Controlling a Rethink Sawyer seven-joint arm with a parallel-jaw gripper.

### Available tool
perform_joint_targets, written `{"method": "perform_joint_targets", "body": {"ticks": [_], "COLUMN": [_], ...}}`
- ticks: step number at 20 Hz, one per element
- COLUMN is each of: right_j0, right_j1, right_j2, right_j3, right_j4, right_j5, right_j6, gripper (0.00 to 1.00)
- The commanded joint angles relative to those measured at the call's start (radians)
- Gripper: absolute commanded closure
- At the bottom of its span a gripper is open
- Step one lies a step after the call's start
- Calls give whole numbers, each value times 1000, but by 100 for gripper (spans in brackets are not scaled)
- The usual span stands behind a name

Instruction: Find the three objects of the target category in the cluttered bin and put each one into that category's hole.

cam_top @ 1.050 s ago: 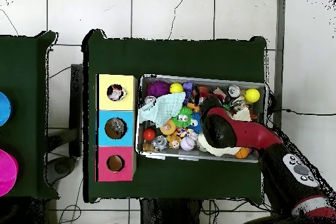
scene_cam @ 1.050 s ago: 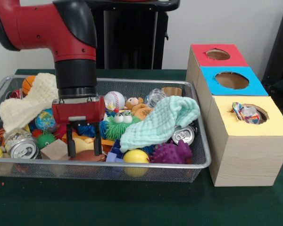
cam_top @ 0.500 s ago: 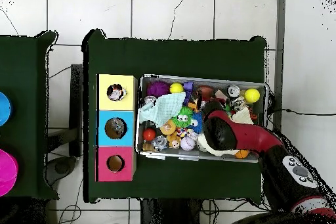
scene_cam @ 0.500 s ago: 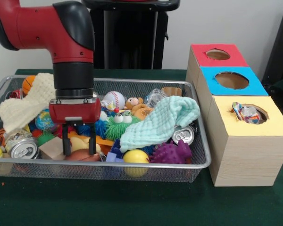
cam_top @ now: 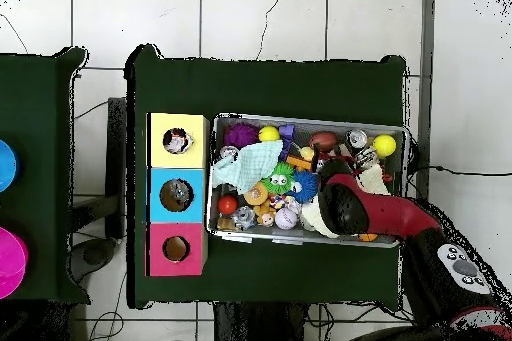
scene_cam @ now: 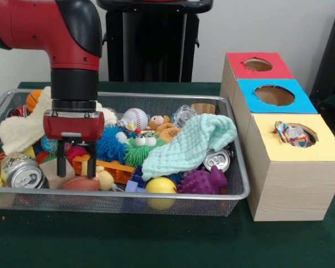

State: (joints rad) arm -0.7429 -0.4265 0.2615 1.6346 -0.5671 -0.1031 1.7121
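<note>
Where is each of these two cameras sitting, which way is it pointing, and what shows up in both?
Front view: low across the table, facing the wire bin and three-hole box; the red arm comes down, its open hand among the toys.
Overhead view: above, looking straight down on bin, box and floor; the arm enters from bottom right, hiding the hand.
Shared: bin, box, arm, mint cloth.

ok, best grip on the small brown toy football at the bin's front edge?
Take the brown toy football across its narrow middle, coming straight down. It lies flat with its long axis along the wire bin's front rim, so the fat centre faces up. The open gripper hangs just above it; the silver can crowds one end.
</note>
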Motion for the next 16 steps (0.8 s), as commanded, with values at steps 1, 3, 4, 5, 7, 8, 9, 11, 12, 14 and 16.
{"method": "perform_joint_targets", "body": {"ticks": [1, 3, 4, 5, 7, 8, 9, 11, 12, 14, 16], "right_j0": [30, 54, 68, 78, 88, 74, 71, 54, 49, 56, 92], "right_j1": [44, 65, 71, 75, 88, 103, 113, 151, 171, 210, 232], "right_j2": [-135, -180, -203, -217, -239, -233, -232, -228, -232, -262, -320], "right_j3": [-77, -98, -107, -110, -119, -128, -129, -150, -163, -195, -214], "right_j4": [11, 17, 21, 26, 32, 28, 33, 40, 44, 56, 89], "right_j5": [82, 42, 28, 21, 15, 22, 34, 59, 71, 82, 103], "right_j6": [92, 107, 114, 119, 123, 116, 117, 111, 108, 110, 129], "gripper": [0, 0, 0, 0, 0, 0, 0, 0, 0, 0, 0]}}
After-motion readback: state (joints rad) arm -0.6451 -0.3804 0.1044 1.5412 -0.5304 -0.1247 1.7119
